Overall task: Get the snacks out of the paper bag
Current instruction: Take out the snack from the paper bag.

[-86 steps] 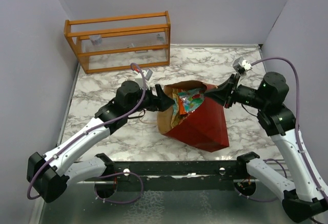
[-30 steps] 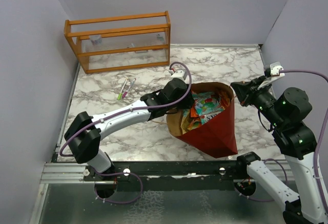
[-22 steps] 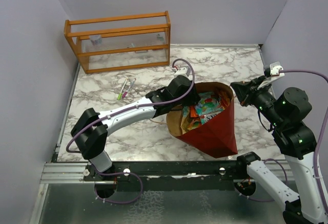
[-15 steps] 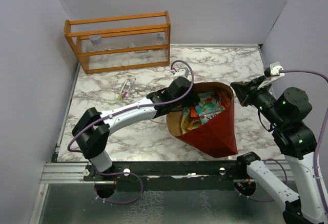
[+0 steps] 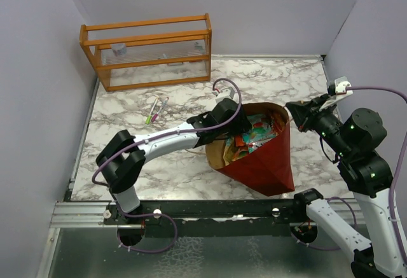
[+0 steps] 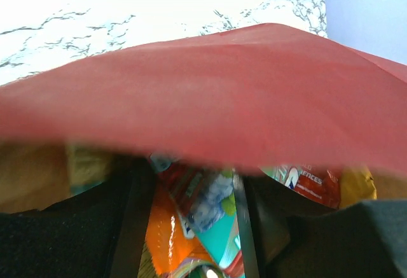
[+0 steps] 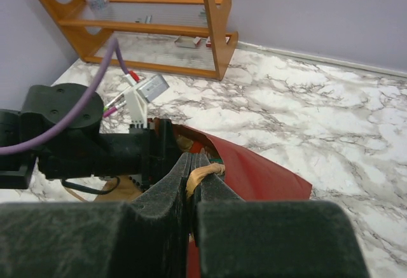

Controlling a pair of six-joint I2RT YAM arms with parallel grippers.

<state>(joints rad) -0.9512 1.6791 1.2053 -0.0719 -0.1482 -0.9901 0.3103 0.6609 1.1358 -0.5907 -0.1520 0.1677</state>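
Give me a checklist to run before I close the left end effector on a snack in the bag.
1. Bag mouth held open: ok. The right end effector is shut on the handle, and the bag gapes.
2. Reach: ok. The left end effector is past the rim, over the snacks.
3. Jaws ready: ok. Its fingers stand apart, with an orange packet between them.
4. Contact with a packet: cannot tell. The depth below the fingertips is unclear.
5. Left wrist view: not ok. The bag's red wall covers the middle of it.
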